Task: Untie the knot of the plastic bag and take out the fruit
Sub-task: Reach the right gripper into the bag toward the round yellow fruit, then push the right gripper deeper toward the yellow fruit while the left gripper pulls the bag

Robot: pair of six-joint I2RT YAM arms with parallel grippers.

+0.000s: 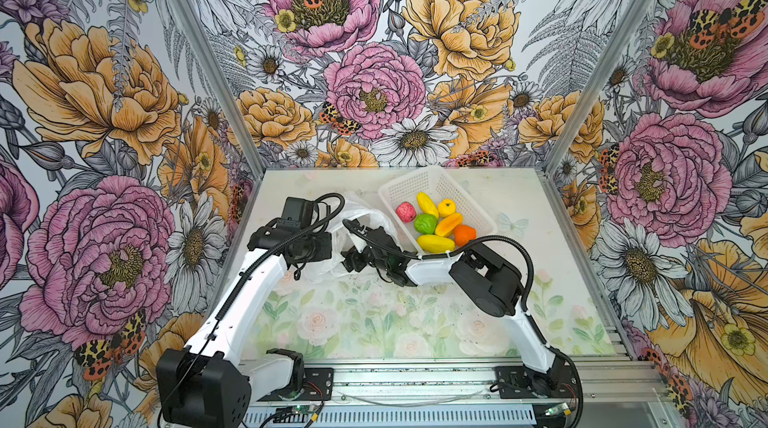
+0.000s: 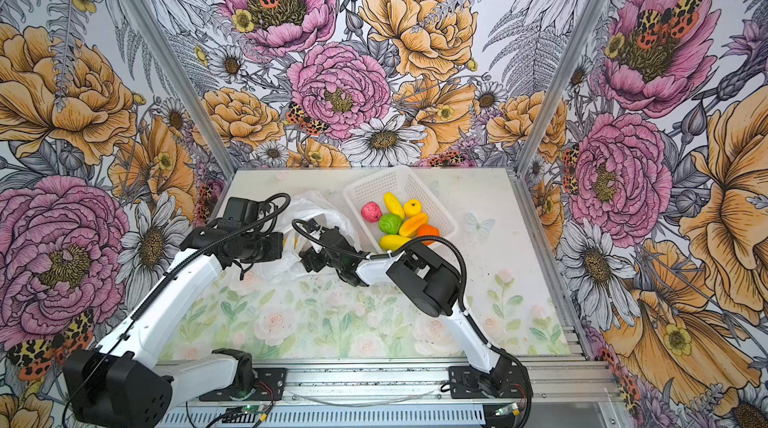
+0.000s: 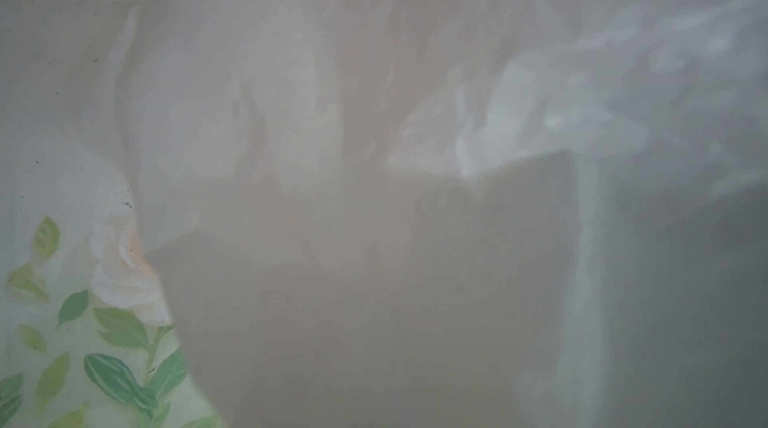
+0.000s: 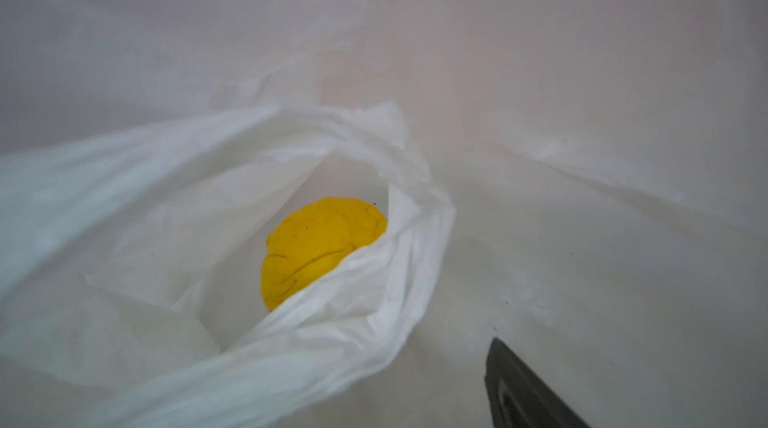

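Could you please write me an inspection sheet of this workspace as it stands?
Surface: floral mat, some dark specks.
Job's things: plastic bag with its mouth open, no knot seen; one yellow fruit inside; seven fruits in the white basket.
Clutter: nothing seen.
Grippers: left gripper shut at the bag, film covering its camera; right gripper open at the bag's mouth.
Cables: black conduits looping along both arms.
Surroundings: floral walls, aluminium frame.
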